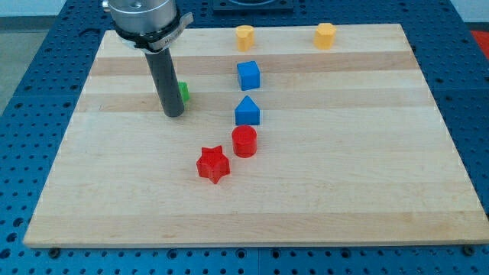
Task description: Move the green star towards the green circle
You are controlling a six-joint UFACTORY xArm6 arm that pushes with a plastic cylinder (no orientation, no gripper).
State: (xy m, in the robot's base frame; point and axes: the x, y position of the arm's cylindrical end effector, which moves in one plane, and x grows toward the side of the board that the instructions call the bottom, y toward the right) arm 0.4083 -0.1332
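My tip (173, 114) rests on the wooden board (344, 191) in the upper left part of the view. A green block (183, 92) peeks out from behind the rod, just right of it and slightly above the tip; most of it is hidden, so I cannot tell its shape. No second green block shows in this view. The rod stands upright and covers the board right behind it.
A blue cube (248, 76) and a blue pointed block (247, 111) sit right of the tip. A red cylinder (244, 141) and a red star (213, 164) lie below them. Two yellow blocks (244, 37) (325, 35) sit near the top edge.
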